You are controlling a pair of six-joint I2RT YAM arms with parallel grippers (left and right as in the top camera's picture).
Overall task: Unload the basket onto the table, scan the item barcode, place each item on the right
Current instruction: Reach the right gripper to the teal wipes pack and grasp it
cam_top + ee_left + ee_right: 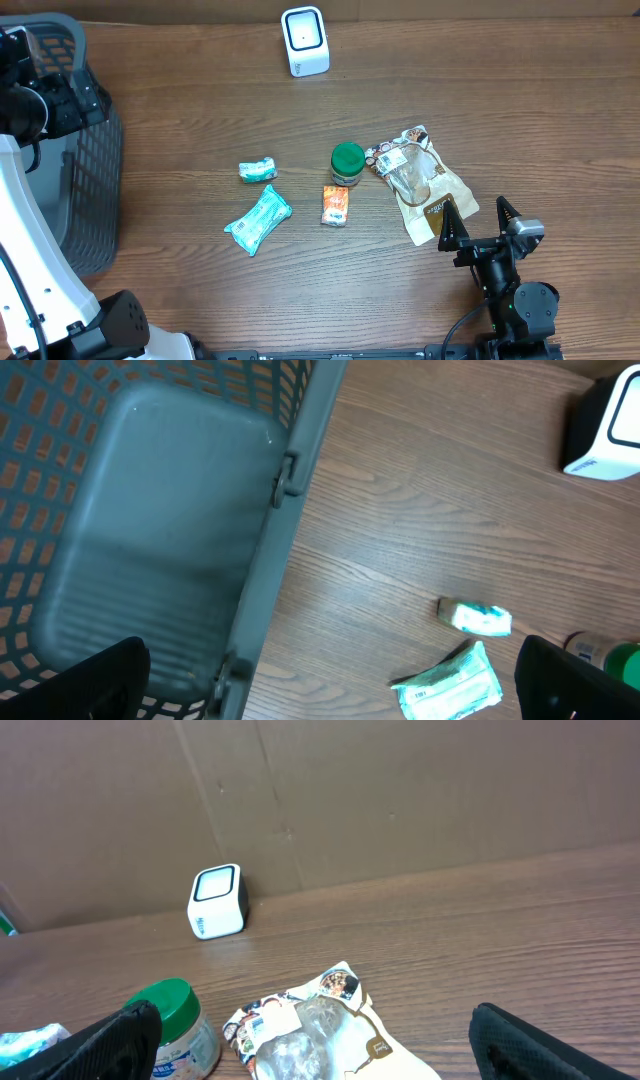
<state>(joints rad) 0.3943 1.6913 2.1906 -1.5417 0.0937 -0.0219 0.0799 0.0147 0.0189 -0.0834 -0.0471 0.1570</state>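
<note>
1. Black right gripper [477, 218] sits low at the near right of the wooden table [520, 100]. Its jaws are spread wide and hold nothing.
2. Just beyond its fingertips lies a brown snack pouch [428, 185]. It is flat, has a clear window, and is angled with its printed end pointing away. The gripper does not touch it.
3. Left of the pouch, an orange packet [336, 205] lies flat. Further left is a larger teal packet [258, 220], set diagonally.
4. Slightly farther back, a green-lidded jar [347, 165] stands upright just beside the pouch's far end. A small teal-and-white packet [257, 170] lies apart to its left.
5. Along the left edge stands a grey mesh basket [95, 190]. The wrist view shows its floor bare.
6. The left gripper [328, 660] hangs above the basket's right rim. Its jaws are also wide apart and empty, well away from all the items.
7. Farthest back, a white scanner [305, 40] with a pale, dark-framed window stands alone near the table's far edge, in front of a brown cardboard wall [400, 790]. No item is at it.
</note>
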